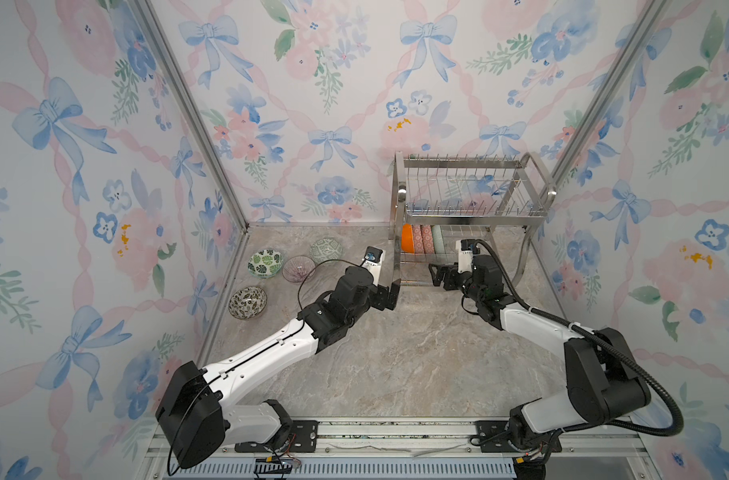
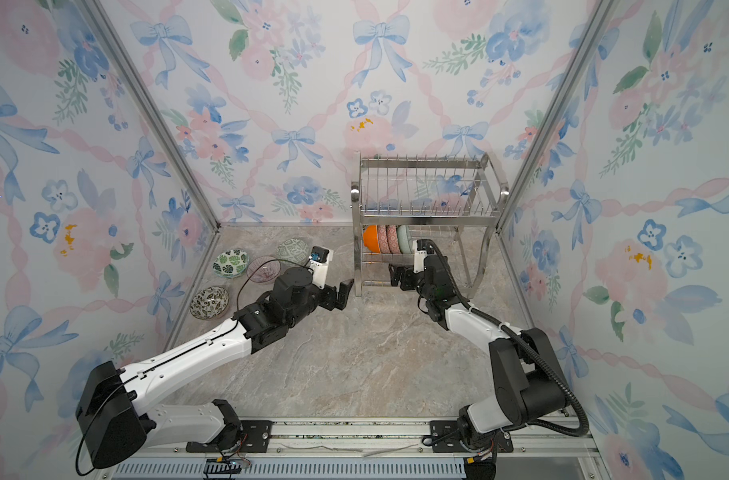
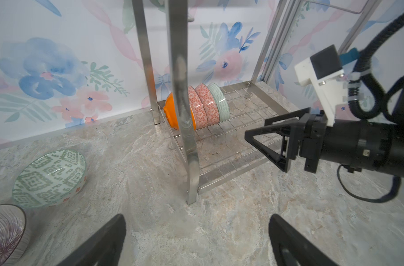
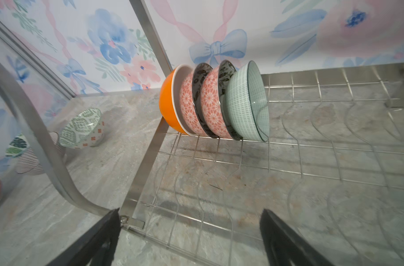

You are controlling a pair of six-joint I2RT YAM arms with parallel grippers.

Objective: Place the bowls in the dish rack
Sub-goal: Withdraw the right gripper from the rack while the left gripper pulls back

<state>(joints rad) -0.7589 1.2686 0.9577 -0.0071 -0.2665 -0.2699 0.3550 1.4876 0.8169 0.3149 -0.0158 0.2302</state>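
The dish rack (image 1: 475,215) (image 2: 429,214) stands at the back right. On its lower tier an orange bowl (image 1: 407,239) (image 4: 168,103), two pink ones and a pale green bowl (image 4: 244,108) stand on edge in a row. Several bowls sit on the table to the left: green-leaf (image 1: 265,262), purple-lined (image 1: 298,268), green geometric (image 1: 326,250) (image 3: 49,177) and dark-leaf (image 1: 247,302). My left gripper (image 1: 390,296) (image 3: 196,216) is open and empty beside the rack's front left leg (image 3: 182,92). My right gripper (image 1: 437,274) (image 4: 190,210) is open and empty over the lower tier's front edge.
Floral walls with metal corner posts (image 1: 188,112) close in the marble table (image 1: 396,365) on three sides. The rack's upper tier (image 1: 462,183) holds nothing. The right arm's black cable (image 1: 645,374) loops out near the right wall.
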